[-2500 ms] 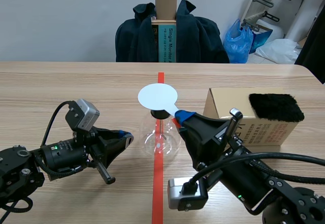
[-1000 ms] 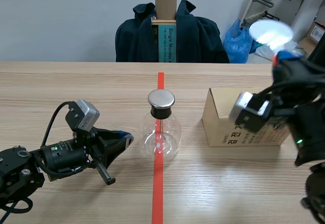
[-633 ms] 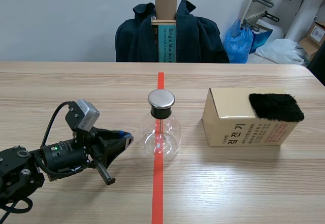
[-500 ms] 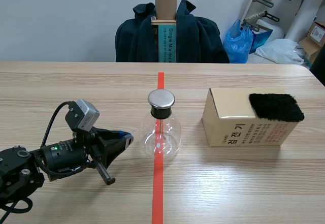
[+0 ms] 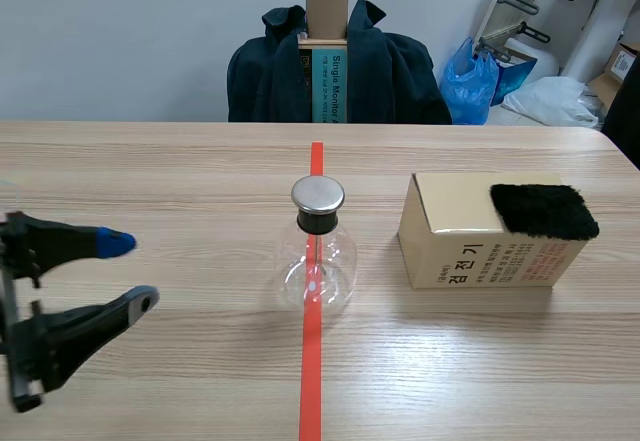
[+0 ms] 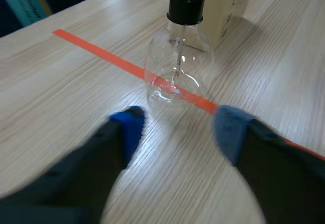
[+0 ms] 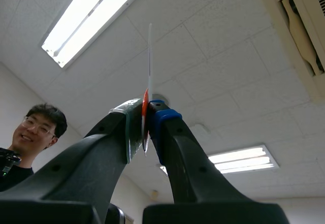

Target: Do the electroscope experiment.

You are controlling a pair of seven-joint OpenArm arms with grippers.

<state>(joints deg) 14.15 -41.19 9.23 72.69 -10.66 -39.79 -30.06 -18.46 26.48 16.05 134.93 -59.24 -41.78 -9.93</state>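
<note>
**Change.** The left gripper [image 5: 130, 271] has risen from its low rest beside the bottle. It now stands at the near left edge of the table [image 5: 150, 171], fingers spread wide and grasping nothing. The right arm held the white disc just over the bottle's cap 2.5 s ago. It has since swung up and left the scene view entirely. Judgement: the disc's pass over the cap looks finished, and the left arm appears to be starting a move of its own.

**Task items.** The glass bottle [image 5: 318, 261] stands upright at the table's middle, on the red tape line, with its metal cap [image 5: 318, 195] fitted. The cardboard box [image 5: 470, 246] sits beside it toward the right edge. The black fur pad [image 5: 543, 211] lies on the right end of the box top.

**View differences.**
- **Left wrist view:** the bottle stands directly ahead of the spread fingers, apart from both. A thin rod shows inside the glass.
- **Right wrist view:** only this view shows the right gripper [image 7: 144, 117]. It is aimed at the ceiling and clenched on the white disc [image 7: 149, 56], which is seen edge-on. A person shows beside it.
</note>
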